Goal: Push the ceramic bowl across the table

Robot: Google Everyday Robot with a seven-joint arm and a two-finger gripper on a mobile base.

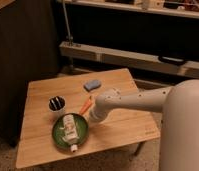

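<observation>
Jaws: my jaws (92, 118) were low over the counter, just left of and below centre in the frame, pressed up at the right edge of the ceramic bowl; I could not tell whether they were open or closed, since my own wrist hid them.
Arm: my white arm (138, 99) reached in from the right of the frame and ran leftward across the counter's right half.
Ceramic bowl: the ceramic bowl (58, 135) sat in the lower-left part of the counter, near the front edge, dark green and shallow.
In the bowl: a pale tube-like object (69, 129) lay across it, one end poking over the front rim.
Cup: a small white cup (56, 105) with a dark inside stood just above the bowl, apart from it.
Orange item: a carrot-like stick (85, 105) lay between the cup and my wrist.
Sponge: a blue-grey sponge (92, 84) lay toward the counter's back edge, well apart from the bowl.
Counter: the light-wood counter (128, 130) filled the middle of the frame.
</observation>
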